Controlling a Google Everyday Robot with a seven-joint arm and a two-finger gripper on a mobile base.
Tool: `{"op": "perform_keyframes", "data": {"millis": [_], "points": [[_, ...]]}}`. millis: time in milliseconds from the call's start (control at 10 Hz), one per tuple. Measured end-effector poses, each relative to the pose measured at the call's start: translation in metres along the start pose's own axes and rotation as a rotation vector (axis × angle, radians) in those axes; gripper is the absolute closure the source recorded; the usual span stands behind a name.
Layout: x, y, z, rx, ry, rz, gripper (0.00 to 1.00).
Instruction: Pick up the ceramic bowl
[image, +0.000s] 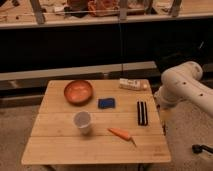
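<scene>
The ceramic bowl (78, 91) is round, shallow and orange-brown. It sits upright on the wooden table (60, 145), at the back left. A small white cup (82, 121) stands in front of it, nearer the table's middle. My white arm (182, 86) hangs beside the table's right edge. My gripper (160, 101) is at the arm's lower end by that edge, well to the right of the bowl and apart from it. It holds nothing that I can see.
A blue sponge (106, 103) lies right of the bowl. A black two-bar object (142, 112) lies near the right edge. An orange carrot (121, 134) lies at the front. A white tube (132, 84) lies at the back right. A dark shelf unit stands behind the table.
</scene>
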Motion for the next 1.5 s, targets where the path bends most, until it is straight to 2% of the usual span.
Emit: {"op": "perform_keyframes", "data": {"millis": [200, 500, 900, 1500], "points": [[-0.020, -0.012, -0.005, 0.021, 0.003, -0.034, 0.20], [-0.032, -0.023, -0.011, 0.052, 0.008, -0.069, 0.20], [-0.074, -0.038, -0.019, 0.112, -0.005, -0.153, 0.20], [-0.111, -0.056, -0.022, 0.171, -0.033, -0.280, 0.20]]}}
